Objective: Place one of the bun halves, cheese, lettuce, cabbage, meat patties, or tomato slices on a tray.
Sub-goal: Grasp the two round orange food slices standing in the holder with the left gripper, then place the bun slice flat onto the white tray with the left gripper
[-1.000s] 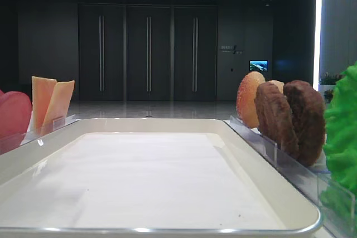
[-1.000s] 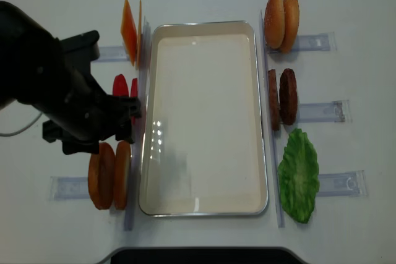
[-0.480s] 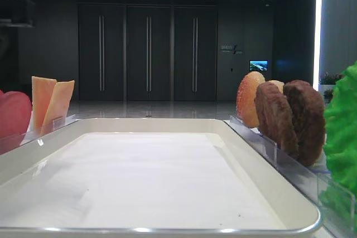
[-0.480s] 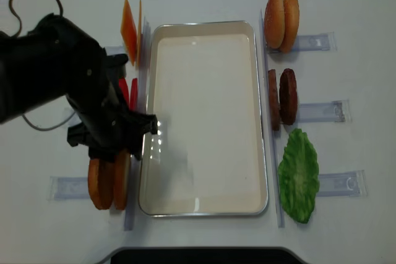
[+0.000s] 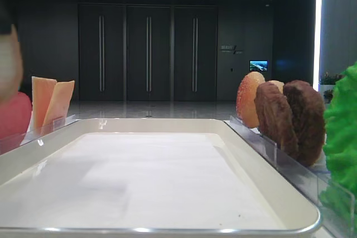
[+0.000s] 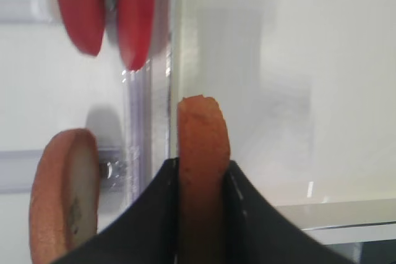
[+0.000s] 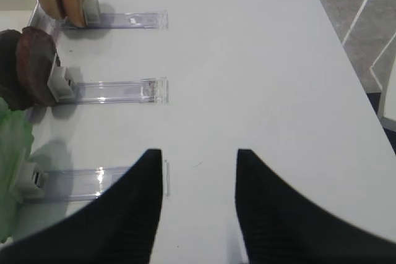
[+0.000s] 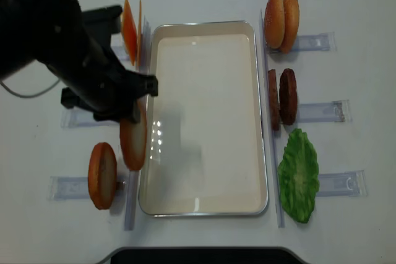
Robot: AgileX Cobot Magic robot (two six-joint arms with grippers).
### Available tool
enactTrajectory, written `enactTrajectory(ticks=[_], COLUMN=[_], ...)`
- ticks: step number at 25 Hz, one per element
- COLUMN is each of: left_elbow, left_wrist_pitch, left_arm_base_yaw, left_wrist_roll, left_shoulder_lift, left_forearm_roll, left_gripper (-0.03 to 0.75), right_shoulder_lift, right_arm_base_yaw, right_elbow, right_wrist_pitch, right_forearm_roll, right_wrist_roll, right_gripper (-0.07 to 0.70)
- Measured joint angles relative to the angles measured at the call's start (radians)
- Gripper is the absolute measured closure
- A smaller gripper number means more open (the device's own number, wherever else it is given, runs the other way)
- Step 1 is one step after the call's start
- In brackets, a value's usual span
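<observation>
My left gripper (image 6: 202, 174) is shut on a golden-brown bun half (image 6: 203, 140), held on edge between the black fingers. In the overhead view that bun half (image 8: 133, 144) hangs over the left rim of the cream-white tray (image 8: 204, 209), under my left gripper (image 8: 132, 119). A second bun half (image 8: 102, 175) stays upright in its clear holder. Two tomato slices (image 6: 79, 4) stand just beyond. Cheese (image 8: 129, 32) is at the far left; meat patties (image 8: 281, 97) and lettuce (image 8: 299, 174) lie right of the tray. My right gripper (image 7: 199, 160) is open over bare table.
Domed speckled buns (image 8: 281, 12) stand at the far right corner. Clear plastic holder strips (image 8: 322, 111) line both long sides of the tray. The left arm's black body (image 8: 55, 41) covers the table left of the tray. The tray's paper liner (image 5: 150, 182) has nothing on it.
The left gripper closed on one bun half, lifted it out of its holder and carried it toward the tray's left rim. The right arm has not moved.
</observation>
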Motion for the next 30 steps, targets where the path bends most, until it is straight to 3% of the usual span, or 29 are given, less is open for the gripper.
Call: enactTrajectory(ticks=[3,5,9,12,16,22,25,30], left_elbow=[-0.039,-0.039,-0.039,-0.039,-0.039,-0.039,-0.039,-0.039], left_wrist_pitch=[-0.020,-0.070,-0.235,-0.311,-0.352,-0.378,-0.383,-0.385], left_arm_base_yaw=[0.000,0.000,0.019,0.067,0.123,0.129,0.129,0.129], left_wrist_roll=[0.010,0.050,0.278,0.501,0.788,1.167,1.230,1.245], left_shoulder_lift=[-0.007,0.005,0.059,0.121,0.219,0.383,0.443,0.490], left_forearm_roll=[-0.007,-0.029,-0.242,-0.470,-0.733,-1.106,-1.163,-1.162], left_gripper=[0.577,0.577,0.577,0.577,0.577,0.577,0.577,0.578], right_shoulder_lift=[0.000,0.000,0.000,0.000,0.000,0.000,0.000,0.000], right_arm_base_yaw=[0.000,0.000,0.000,0.000,0.000,0.000,0.000,0.000], right_elbow=[0.000,0.000,0.000,0.000,0.000,0.000,0.000,0.000], right_wrist_pitch=[0.000,0.000,0.000,0.000,0.000,0.000,0.000,0.000], right_forearm_roll=[0.000,0.000,0.000,0.000,0.000,0.000,0.000,0.000], right_wrist_roll=[0.000,0.000,0.000,0.000,0.000,0.000,0.000,0.000], right_gripper=[0.356,0.356,0.356,0.356,0.356,0.356,0.356,0.356])
